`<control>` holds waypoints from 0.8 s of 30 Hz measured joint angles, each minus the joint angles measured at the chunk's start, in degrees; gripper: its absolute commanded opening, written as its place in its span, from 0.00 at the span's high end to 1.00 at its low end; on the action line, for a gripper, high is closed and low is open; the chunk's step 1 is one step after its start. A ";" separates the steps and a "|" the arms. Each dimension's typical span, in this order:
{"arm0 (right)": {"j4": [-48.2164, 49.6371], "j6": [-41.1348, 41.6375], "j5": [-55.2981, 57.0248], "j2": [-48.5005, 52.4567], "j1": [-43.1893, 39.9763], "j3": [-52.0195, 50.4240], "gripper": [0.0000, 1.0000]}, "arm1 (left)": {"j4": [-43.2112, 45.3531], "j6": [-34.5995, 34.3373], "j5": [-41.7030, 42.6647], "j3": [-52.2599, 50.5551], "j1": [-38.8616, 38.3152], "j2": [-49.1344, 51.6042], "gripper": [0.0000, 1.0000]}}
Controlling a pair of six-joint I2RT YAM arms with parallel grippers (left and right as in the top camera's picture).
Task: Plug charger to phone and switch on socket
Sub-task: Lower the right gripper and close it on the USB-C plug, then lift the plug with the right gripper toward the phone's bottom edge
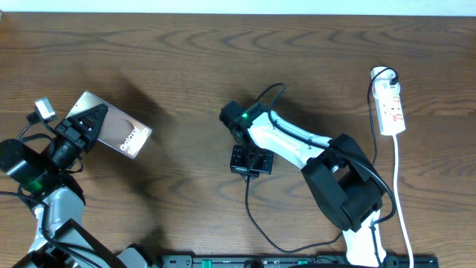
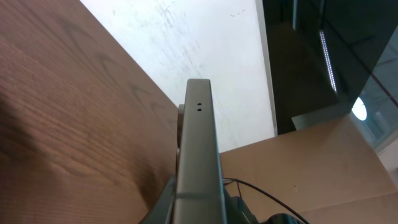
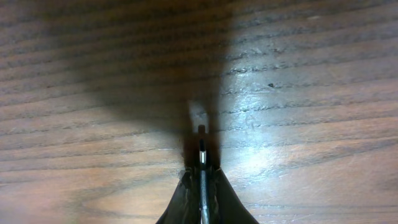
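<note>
Near the left edge of the tabletop (image 1: 223, 45), the left claw (image 1: 89, 120) is clenched on the phone (image 1: 123, 135), which sits tilted with its lettered face up. Around the middle of the tabletop, the right claw (image 3: 201, 171) is pinched shut on the charger (image 3: 201, 149), its small plug tip pointing at the wood. The socket (image 1: 392, 108) lies by the right edge, toward the far corner.

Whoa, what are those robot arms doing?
The left gripper holds the flat brownish-grey phone by one end. The right gripper pinches the thin black charger cable near its plug tip, down at the wooden table. The two are apart, so the phone isn't plugged in yet. The white power strip socket lies untouched.
</note>
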 measured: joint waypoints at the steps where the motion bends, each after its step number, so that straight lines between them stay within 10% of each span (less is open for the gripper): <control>1: -0.02 0.00 0.00 0.00 0.00 0.00 0.99 | 0.00 0.00 0.00 0.00 0.00 0.00 0.93; 9: 1.29 -3.72 -3.34 0.02 -0.35 0.02 0.99 | 0.00 0.00 0.00 0.00 0.00 0.00 0.93; 24: 15.96 -38.75 -36.83 0.46 -8.37 4.33 0.99 | 0.00 0.02 0.00 0.00 0.00 0.00 0.92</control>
